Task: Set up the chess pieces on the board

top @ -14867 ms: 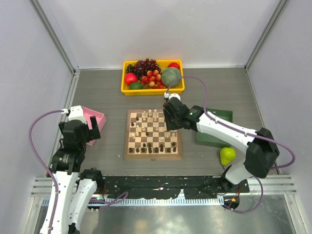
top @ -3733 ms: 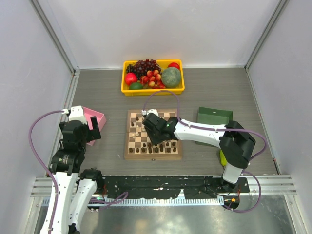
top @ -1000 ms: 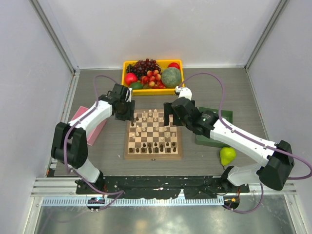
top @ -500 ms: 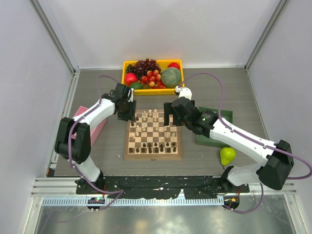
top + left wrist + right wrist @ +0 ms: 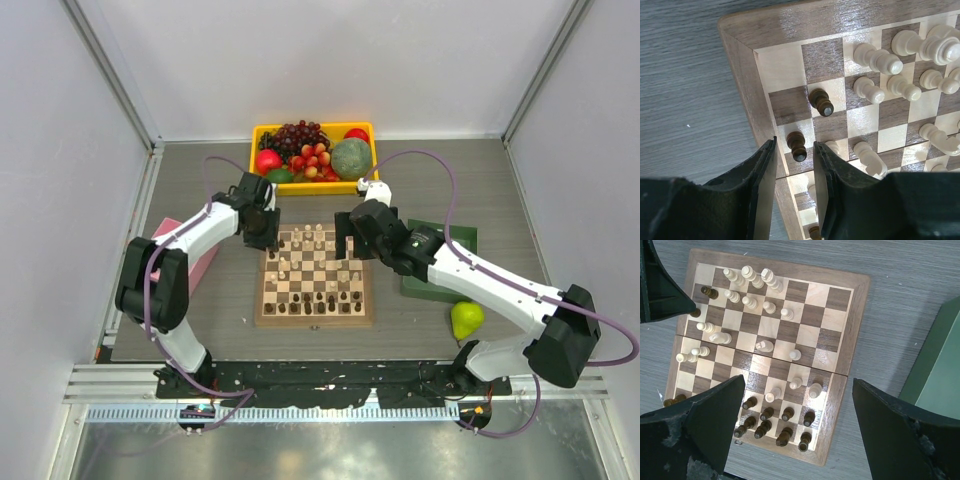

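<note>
Left arm (image 5: 195, 228) reaches forward and inward, left tool (image 5: 793, 150) pointing down, jaws narrowly parted. Right arm (image 5: 480, 280) stretches forward-left, right tool (image 5: 799, 384) spread wide.

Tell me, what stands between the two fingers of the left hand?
A dark brown pawn on the board, with gaps at both sides; the left wrist view shows it.

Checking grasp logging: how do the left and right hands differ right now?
The left hand is nearly closed, its fingers flanking a dark pawn at the chessboard edge. The right hand is spread wide around nothing. The left hand sits low among the pieces, while the right hand hovers high, with the whole board in its view. Both are over the board, neither visibly gripping.
</note>
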Tool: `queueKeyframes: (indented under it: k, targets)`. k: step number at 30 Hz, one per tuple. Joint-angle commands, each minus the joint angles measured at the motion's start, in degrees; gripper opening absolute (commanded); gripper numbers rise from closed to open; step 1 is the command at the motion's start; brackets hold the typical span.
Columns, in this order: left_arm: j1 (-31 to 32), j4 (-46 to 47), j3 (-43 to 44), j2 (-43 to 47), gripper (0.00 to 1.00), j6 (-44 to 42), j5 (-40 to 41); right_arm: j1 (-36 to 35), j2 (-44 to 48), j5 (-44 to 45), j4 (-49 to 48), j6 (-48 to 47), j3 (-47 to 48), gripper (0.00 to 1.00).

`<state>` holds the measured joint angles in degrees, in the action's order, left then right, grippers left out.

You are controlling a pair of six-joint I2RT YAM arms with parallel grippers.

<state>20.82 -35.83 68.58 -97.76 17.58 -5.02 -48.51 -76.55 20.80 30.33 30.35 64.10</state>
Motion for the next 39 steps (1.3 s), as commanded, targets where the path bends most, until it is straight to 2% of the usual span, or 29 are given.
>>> queueKeyframes:
  k: [1,19,25,31,35,39]
  targets:
    - [0.36,0.77,1.12,-0.42,0.40,-0.27,-0.43,0.26,-0.17,-0.05,-1.32,0.50,0.42,0.95]
    - [0.63,-0.11,0.77,-1.12,0.35,-1.24,-0.78,0.35,-0.79,-0.41,-1.32,0.85,0.85,0.95]
    - [0.71,-0.46,0.68,-0.68,0.30,-1.50,-0.70,0.26,-0.79,-0.41,-1.32,0.59,0.77,0.95]
    - [0.71,-0.90,0.59,-0.42,0.22,-1.85,-1.05,0.35,-0.88,-0.58,-1.32,0.76,0.68,0.95]
    - [0.71,-0.91,0.59,0.28,0.09,-1.76,-0.79,0.35,-0.88,-0.58,-1.32,0.77,0.59,0.95]
    - [0.71,-0.46,-0.37,3.70,0.07,-1.50,0.09,0.35,-0.70,-0.58,-1.32,0.85,0.42,0.95]
